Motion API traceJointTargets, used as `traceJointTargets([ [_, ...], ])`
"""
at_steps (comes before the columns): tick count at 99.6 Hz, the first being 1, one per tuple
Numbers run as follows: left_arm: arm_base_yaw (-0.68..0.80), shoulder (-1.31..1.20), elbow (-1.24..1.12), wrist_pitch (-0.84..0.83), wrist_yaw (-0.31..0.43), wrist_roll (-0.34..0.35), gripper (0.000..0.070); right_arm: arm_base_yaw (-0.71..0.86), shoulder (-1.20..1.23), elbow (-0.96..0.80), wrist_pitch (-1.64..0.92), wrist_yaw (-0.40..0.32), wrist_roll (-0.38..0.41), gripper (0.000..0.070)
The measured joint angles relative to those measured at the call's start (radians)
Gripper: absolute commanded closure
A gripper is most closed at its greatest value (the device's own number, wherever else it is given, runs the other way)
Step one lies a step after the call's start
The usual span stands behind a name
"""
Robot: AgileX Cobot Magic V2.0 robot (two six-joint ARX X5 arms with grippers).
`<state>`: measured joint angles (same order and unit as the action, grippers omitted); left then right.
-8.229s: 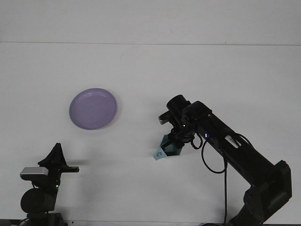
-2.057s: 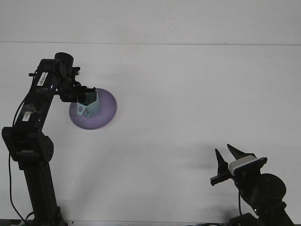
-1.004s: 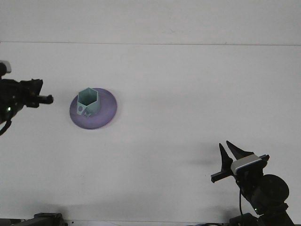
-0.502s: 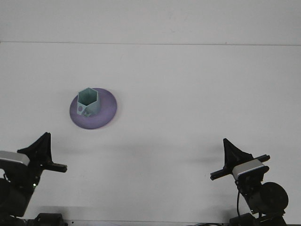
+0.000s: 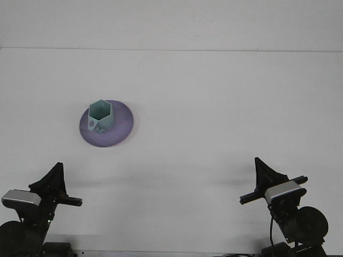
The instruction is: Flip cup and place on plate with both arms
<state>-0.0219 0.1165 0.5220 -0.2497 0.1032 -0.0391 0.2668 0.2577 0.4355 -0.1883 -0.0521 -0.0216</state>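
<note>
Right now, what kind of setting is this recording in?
Probably a lab test bench rather than a home: a bare white table, only a purple plate with a teal hexagonal cup standing on it, and the two robot arms parked at the near edge.

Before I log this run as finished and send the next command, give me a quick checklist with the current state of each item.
1. Cup on the plate: ok, it sits on the plate's left part.
2. Cup upright, opening up: ok, the six-sided mouth faces the camera.
3. Cup free of both grippers: ok, neither touches it.
4. Left gripper pulled back: ok, low at the near left edge, away from the plate.
5. Right gripper pulled back: ok, low at the near right edge.
6. Grippers open or shut: both are essentially shut.
</note>
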Motion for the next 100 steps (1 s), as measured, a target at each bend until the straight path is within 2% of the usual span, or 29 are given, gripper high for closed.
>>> traceJointTargets([
  [36,0.000,0.000,-0.003,0.013,0.000,-0.001,0.0685,0.000,0.000,0.000,0.015,0.000,0.000,0.0700],
  [55,0.030,-0.053,-0.204,0.200,-0.080,0.021,0.0685,0.000,0.000,0.000,0.016,0.000,0.000,0.0700],
  [75,0.037,-0.112,-0.473,0.408,-0.079,0.023,0.0685,0.000,0.000,0.000,0.016,0.000,0.000,0.0700],
  [93,0.038,-0.112,-0.488,0.399,-0.073,0.003,0.0685,0.000,0.000,0.000,0.018,0.001,-0.003,0.0700],
  [100,0.038,-0.112,-0.488,0.399,-0.073,0.003,0.0685,-0.012,-0.011,0.000,0.019,0.035,-0.039,0.0700],
])
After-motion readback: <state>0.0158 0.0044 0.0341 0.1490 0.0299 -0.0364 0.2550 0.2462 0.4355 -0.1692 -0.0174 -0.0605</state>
